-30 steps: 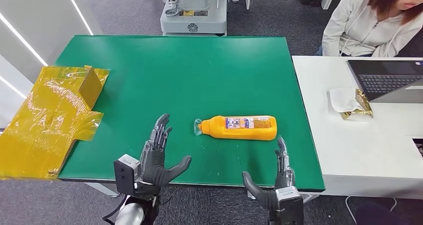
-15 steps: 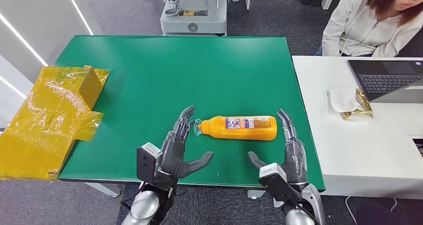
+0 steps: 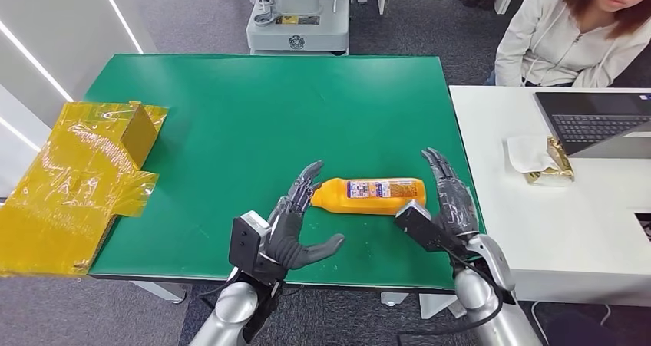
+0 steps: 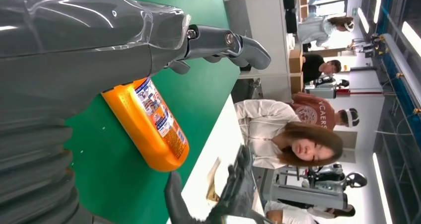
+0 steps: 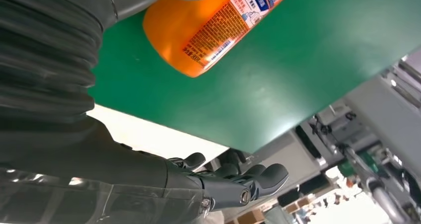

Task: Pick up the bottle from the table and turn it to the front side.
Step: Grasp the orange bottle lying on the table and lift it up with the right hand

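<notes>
Orange bottle lies flat on the green desk, left hand at nine o'clock and right hand at three, fingers spread, bracketing it for pickup.

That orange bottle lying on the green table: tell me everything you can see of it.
The bottle is orange, looks like smooth plastic, and bears a printed label of white and blue with small text. It lies on its side on the green table, near the front edge, its neck end toward the left hand and its rounded base toward the right hand. Both hands flank it with fingers spread; whether either touches it cannot be told.
</notes>
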Action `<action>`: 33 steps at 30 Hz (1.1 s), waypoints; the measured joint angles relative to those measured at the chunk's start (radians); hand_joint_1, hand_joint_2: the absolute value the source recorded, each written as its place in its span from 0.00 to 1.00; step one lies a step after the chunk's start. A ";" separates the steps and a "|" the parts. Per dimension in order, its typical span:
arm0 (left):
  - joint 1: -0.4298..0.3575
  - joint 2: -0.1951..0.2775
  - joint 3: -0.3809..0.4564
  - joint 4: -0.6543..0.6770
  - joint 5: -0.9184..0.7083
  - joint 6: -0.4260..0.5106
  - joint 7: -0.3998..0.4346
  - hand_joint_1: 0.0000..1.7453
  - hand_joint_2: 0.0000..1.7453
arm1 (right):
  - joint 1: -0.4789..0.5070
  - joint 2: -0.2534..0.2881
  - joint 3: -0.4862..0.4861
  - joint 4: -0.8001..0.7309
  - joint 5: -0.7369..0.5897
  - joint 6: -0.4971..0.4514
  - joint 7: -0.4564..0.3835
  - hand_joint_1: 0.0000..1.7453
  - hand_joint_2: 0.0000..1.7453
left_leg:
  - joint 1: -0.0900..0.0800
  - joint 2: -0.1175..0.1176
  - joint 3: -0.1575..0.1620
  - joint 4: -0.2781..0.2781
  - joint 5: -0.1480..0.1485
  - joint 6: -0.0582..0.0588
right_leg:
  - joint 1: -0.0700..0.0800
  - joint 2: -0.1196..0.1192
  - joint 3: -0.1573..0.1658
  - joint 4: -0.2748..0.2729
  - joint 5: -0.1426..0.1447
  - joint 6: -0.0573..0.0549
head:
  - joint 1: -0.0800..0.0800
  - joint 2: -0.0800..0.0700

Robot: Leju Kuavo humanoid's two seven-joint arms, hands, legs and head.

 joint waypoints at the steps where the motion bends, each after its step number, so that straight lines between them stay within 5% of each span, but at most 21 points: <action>1: -0.005 0.000 -0.002 0.006 0.002 0.000 -0.001 0.00 1.00 | -0.028 -0.009 0.011 0.036 -0.007 0.006 -0.001 0.00 1.00 | 0.000 0.000 0.000 0.000 0.000 0.000 | 0.000 0.000 0.000 0.000 0.000 0.000 | 0.000 0.000; 16: -0.016 0.002 -0.007 0.024 0.011 0.008 -0.003 0.00 1.00 | -0.288 -0.027 0.172 0.422 -0.048 0.078 -0.019 0.00 1.00 | 0.000 -0.001 0.000 0.000 0.000 0.000 | 0.000 -0.001 0.000 0.000 0.000 0.000 | 0.000 0.000; 33: -0.030 0.003 -0.013 0.025 0.048 -0.016 0.014 0.00 1.00 | -0.343 -0.024 0.281 0.569 -0.087 0.120 -0.010 0.00 1.00 | 0.000 -0.001 0.000 0.000 0.000 0.000 | 0.000 -0.001 0.000 0.000 0.000 0.000 | 0.000 0.000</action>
